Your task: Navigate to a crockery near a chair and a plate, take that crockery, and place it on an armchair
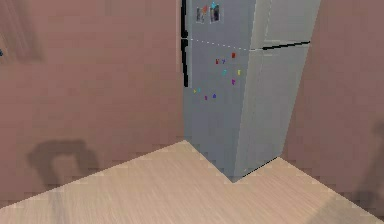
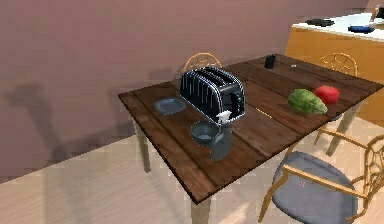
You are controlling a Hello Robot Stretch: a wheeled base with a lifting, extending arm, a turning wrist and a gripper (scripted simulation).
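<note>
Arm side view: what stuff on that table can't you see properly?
Chair behind the table: mostly hidden by the toaster.
Small dark thing at the table's far side: too small to name.
White bit by the grey cup: too small to name.
Front chair: cut off by the bottom edge.

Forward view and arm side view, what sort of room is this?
Probably a kitchen-diner: a tall grey fridge dotted with magnets, and a dark wooden dining table carrying a shiny black toaster.
</note>
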